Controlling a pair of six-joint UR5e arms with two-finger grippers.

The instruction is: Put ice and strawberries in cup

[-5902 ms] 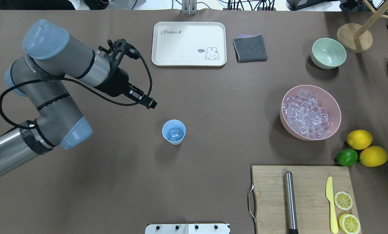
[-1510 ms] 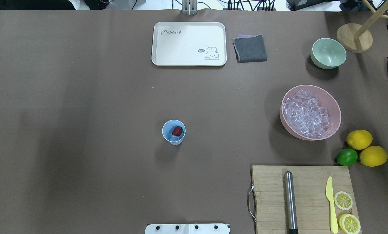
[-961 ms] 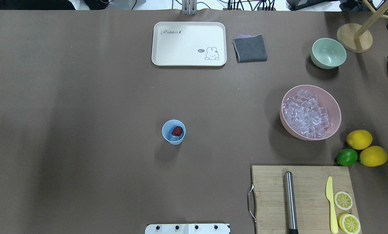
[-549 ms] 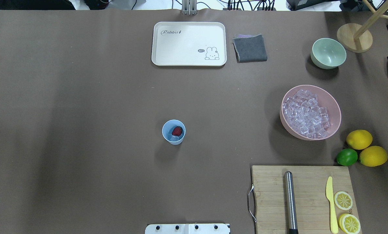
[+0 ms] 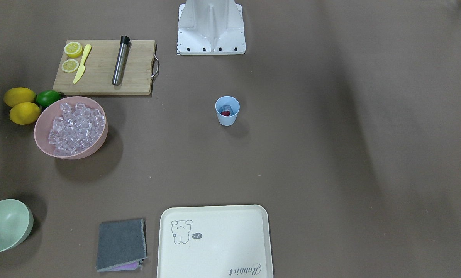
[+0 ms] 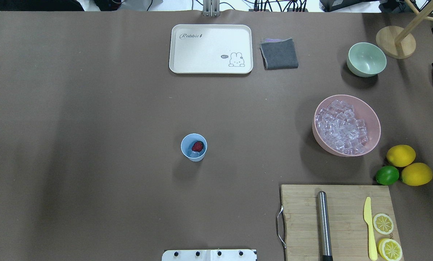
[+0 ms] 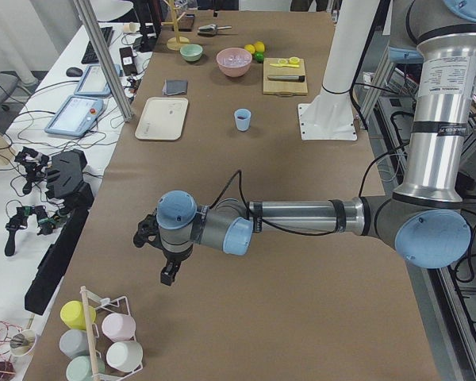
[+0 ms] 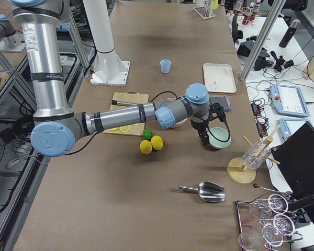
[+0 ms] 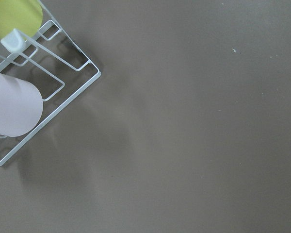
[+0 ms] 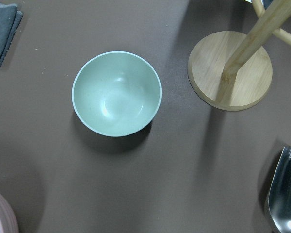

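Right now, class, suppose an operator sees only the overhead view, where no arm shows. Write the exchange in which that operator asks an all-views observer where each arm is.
Operator: The cup holds a strawberry and ice, but I see no arms. Where is the left gripper?
Observer: It hangs above the table near a wire rack of cups, at the robot's left end.
Operator: And the right gripper?
Observer: It hangs in the air near the green bowl, at the robot's right end.

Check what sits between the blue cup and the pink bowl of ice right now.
Nothing does. In the overhead view, only bare brown table runs from the cup to the pink bowl.
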